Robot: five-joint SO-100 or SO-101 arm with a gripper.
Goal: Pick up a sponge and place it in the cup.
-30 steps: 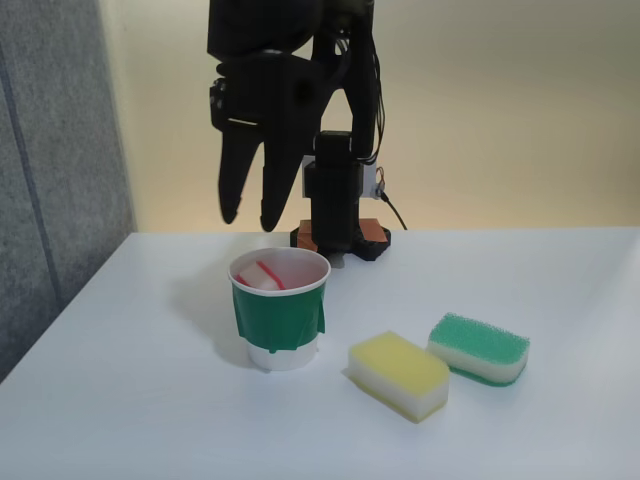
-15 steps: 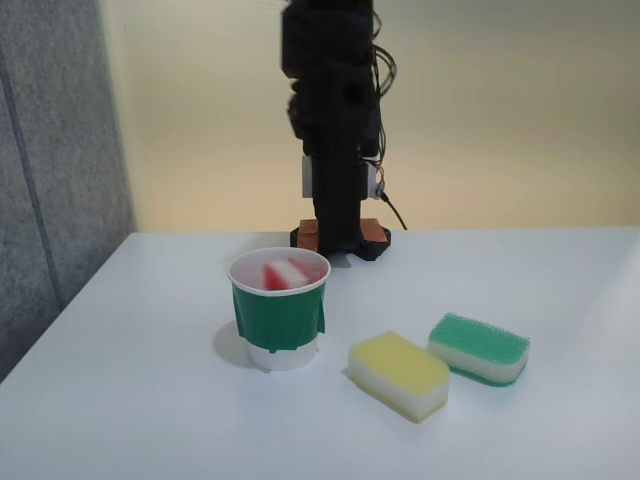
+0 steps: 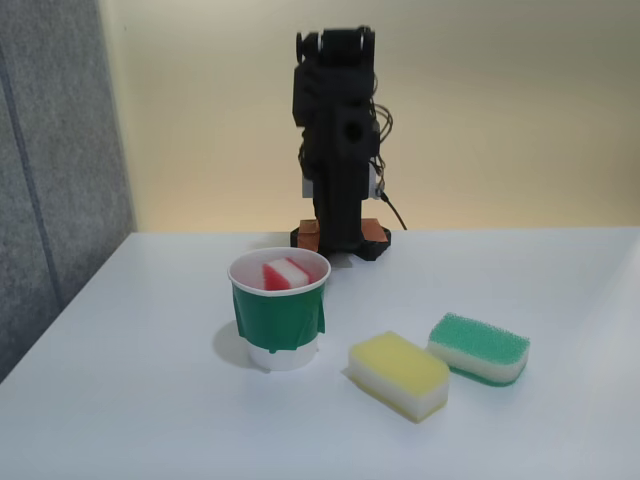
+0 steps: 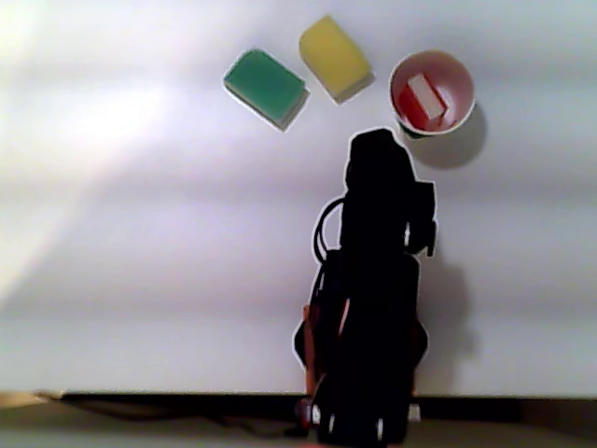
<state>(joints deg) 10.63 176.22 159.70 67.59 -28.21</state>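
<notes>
The pincer is folded out of sight; the sponge lies in the cup.

Sponge inside cup, left of two sponges.

Red-and-white sponge tilted inside upright green-banded cup (paper)

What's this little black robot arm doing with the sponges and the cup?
The red-and-white sponge sits inside the green-banded paper cup, so that job looks done. The black arm stands folded up at the back of the white table, touching nothing; whether its gripper is open or shut cannot be told. A yellow sponge and a green sponge lie side by side on the table beside the cup.
</notes>
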